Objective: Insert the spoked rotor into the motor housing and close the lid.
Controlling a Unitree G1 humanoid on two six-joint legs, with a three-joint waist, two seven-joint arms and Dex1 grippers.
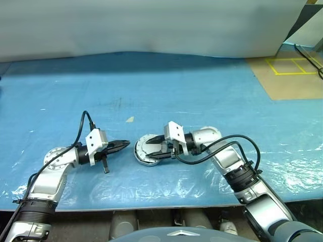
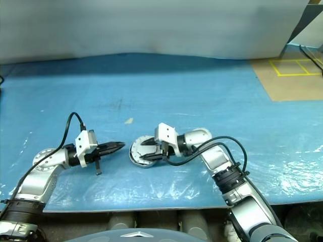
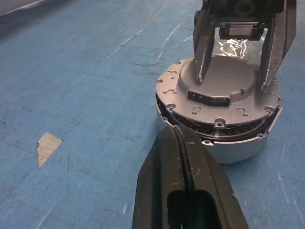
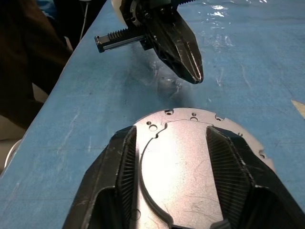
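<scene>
Two grippers are facing each other low over the blue plastic-covered table (image 1: pixel 202 91), and we are finding the motor housing (image 3: pixel 224 143) sitting between them, near the front edge. A band of copper-brown windings is showing around its side, under the flat grey lid (image 3: pixel 219 83) that is lying on top of it. The right gripper (image 1: pixel 153 147) is reaching in from the right with its black fingers (image 4: pixel 121 167) spread apart, one resting on each side of the lid's top face — whether it is actually squeezing anything we cannot tell. The left gripper (image 1: pixel 125 144) is pointing at the housing from the left, its jaws pressed together and empty, the tip stopping just beside the rim without touching. A small pale scrap (image 1: pixel 130 119) is lying on the table behind them.
</scene>
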